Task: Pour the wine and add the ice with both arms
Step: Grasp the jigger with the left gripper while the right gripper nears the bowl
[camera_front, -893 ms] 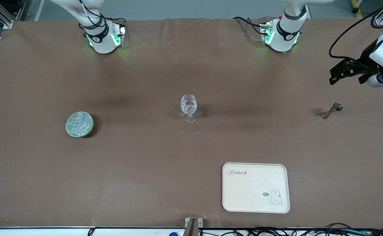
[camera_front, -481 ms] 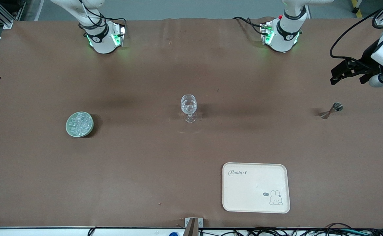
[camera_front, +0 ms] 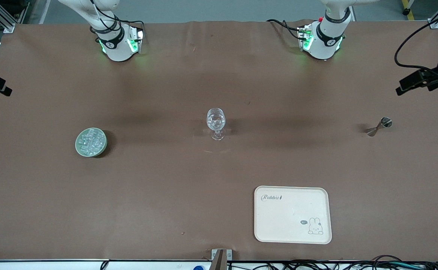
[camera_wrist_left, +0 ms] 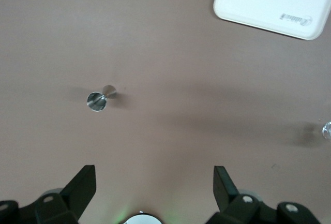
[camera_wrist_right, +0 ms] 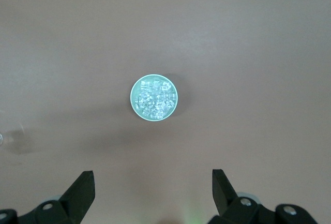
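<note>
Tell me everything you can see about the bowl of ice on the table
The bowl is small, round and pale green, looking like ceramic or plastic. It sits upright on the brown table toward the right arm's end, level with the stemmed glass. The ice, many small clear glassy cubes, fills it. Nothing else touches it. The right gripper hangs open above it.

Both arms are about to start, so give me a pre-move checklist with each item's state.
1. Left gripper open and holding nothing, over bare table: ok.
2. Right gripper open and holding nothing, over the green dish: ok.
3. Ice in the green dish, at the right arm's end: ok.
4. Stemmed glass upright mid-table: ok.
5. Metal jigger standing upright at the left arm's end: ok.
6. Wine in the jigger: cannot tell.
</note>
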Tool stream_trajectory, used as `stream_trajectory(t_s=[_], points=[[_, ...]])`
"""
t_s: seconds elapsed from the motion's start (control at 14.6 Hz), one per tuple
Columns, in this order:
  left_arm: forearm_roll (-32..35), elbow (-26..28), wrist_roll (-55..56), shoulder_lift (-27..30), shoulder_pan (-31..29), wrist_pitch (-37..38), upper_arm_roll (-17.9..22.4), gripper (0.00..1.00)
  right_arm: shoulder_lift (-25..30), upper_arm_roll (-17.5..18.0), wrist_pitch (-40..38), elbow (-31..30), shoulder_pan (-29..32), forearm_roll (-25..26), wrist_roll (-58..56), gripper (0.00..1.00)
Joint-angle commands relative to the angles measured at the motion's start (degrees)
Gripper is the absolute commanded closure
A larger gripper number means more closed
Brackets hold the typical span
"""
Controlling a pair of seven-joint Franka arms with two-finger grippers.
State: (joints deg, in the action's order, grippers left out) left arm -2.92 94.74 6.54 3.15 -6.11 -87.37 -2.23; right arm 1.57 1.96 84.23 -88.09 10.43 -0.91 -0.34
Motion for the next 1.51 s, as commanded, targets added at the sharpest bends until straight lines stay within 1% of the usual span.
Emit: stream_trajectory(t_s=[0.0,0.14,0.21,0.34,0.55,0.69,0.82,0.96,1.03,1.17,1.31,1.44], points=[[-3.0,-0.6,-0.6,-3.1,-5.7,0.3,-0.3,0.00,1.0,1.0,-0.1,-1.1,0.5,0.8,0.5,0.00],[-4.5,-0.8,-0.6,-6.0,-10.1,-1.4,-0.3,0.00,0.9,1.1,-0.4,-1.8,0.5,0.7,0.3,0.00],[-5.3,-0.9,-0.6,-7.7,-12.5,-2.1,-0.3,0.00,1.0,1.2,-0.3,-3.6,0.4,0.7,0.0,0.00],[-8.1,-0.9,-0.5,-11.8,-17.3,-3.5,-0.3,0.00,1.5,1.2,3.1,-8.8,0.2,0.6,0.1,0.00],[-9.8,-0.9,0.5,-18.6,-24.7,-4.2,-0.3,0.00,1.6,1.2,13.6,-19.5,-0.5,0.6,-0.4,0.00],[-15.1,-1.0,0.5,-23.0,-30.2,-4.5,-0.3,0.00,1.4,1.2,21.3,-26.1,-1.0,0.6,-0.4,0.00],[-19.3,-2.0,0.9,-28.2,-32.6,-4.5,-0.2,0.00,1.3,1.2,28.5,-32.5,-1.4,0.7,-0.5,0.00],[-23.0,-4.0,2.8,-34.4,-36.7,-4.4,-0.2,0.00,1.3,1.2,36.3,-38.8,-1.4,1.3,-1.0,0.00],[-24.8,-4.6,3.6,-37.0,-38.5,-4.0,-0.3,0.00,1.3,1.2,38.5,-40.6,-1.4,1.4,-1.6,0.00],[-27.0,-4.9,5.7,-39.6,-39.2,-3.7,-0.3,0.00,0.9,1.1,42.2,-43.5,-1.4,1.6,-2.1,0.00],[-27.2,-6.0,12.8,-41.9,-39.2,-3.6,-0.5,0.00,-0.1,1.1,49.2,-47.6,-1.4,2.4,-2.1,0.00],[-28.4,-8.2,18.9,-44.2,-38.9,-2.1,-0.7,0.00,-2.4,1.1,53.1,-49.4,-1.5,3.2,-2.1,0.00]])
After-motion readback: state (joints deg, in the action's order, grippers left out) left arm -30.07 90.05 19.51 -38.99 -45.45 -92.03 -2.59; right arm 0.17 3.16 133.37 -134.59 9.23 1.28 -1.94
